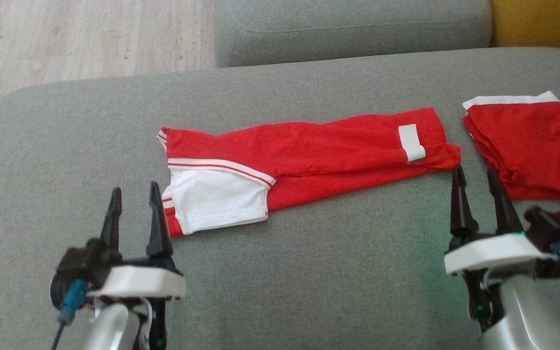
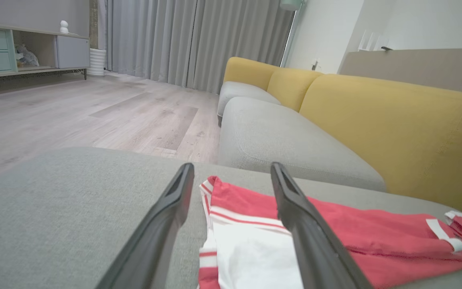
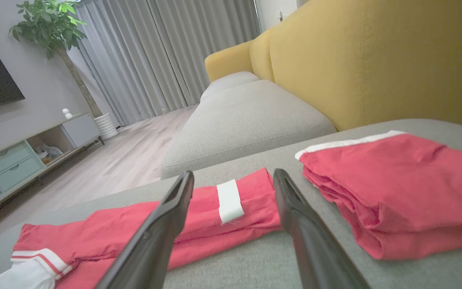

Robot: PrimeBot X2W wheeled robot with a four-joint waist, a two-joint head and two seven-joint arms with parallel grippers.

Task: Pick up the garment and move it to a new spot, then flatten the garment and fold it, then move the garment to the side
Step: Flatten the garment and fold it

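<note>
With the left hand [image 1: 134, 187] wide at the white sleeve end [image 1: 217, 199] of the garment [image 1: 319, 146], a long strip on the grey cushion [image 1: 309, 272], and the right hand [image 1: 475, 170] wide at its other end, a 1-layer pinch would likely spill the fold or snag the neighbouring folded pile [image 1: 528, 146].

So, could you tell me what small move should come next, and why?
Probably lower the right claw onto the garment's right end and close: it's open, its tips right at that end, and the garment lies as a long strip, likely needing a crosswise fold.
</note>
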